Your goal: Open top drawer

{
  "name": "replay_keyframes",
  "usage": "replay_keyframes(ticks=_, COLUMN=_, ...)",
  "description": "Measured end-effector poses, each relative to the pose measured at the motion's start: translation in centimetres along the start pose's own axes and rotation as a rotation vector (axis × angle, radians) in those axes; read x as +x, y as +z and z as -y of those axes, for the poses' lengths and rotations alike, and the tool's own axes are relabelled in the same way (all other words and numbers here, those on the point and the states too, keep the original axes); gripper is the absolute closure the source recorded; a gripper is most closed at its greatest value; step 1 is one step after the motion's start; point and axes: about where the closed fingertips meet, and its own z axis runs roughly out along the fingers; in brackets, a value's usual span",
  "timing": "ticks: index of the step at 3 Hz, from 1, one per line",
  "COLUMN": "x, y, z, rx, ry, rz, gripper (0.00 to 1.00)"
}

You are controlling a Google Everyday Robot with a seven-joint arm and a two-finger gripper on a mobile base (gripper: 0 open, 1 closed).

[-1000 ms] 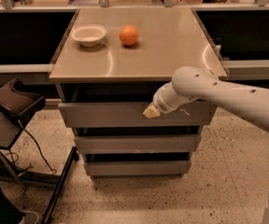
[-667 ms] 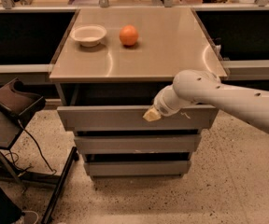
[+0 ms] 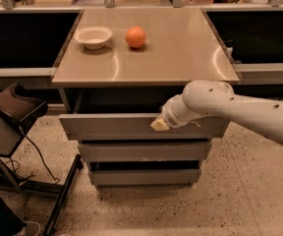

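The top drawer [image 3: 107, 127] is a wide grey metal front under the tabletop, pulled out a little, with a dark gap above it. My gripper [image 3: 159, 124] sits at the drawer's upper edge, right of centre, at the end of the white arm [image 3: 240, 109] that comes in from the right. Its pale tip touches the drawer front. Two narrower grey drawer fronts [image 3: 141, 151] lie below.
A white bowl [image 3: 93, 36] and an orange [image 3: 135, 37] stand on the tan tabletop [image 3: 181, 48]. A dark stand with a cable [image 3: 14, 117] is at the left on the speckled floor. Dark counters run behind on both sides.
The top drawer has slid out toward the camera with my gripper at its edge. The gap under the tabletop has grown.
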Motion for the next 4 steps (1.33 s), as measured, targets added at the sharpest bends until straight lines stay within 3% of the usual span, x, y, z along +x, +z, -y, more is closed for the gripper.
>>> replay_keyframes(ticks=4, x=1.1, y=-1.4, z=-2.4, rx=0.009, ry=-0.01, rz=0.013, gripper=1.0)
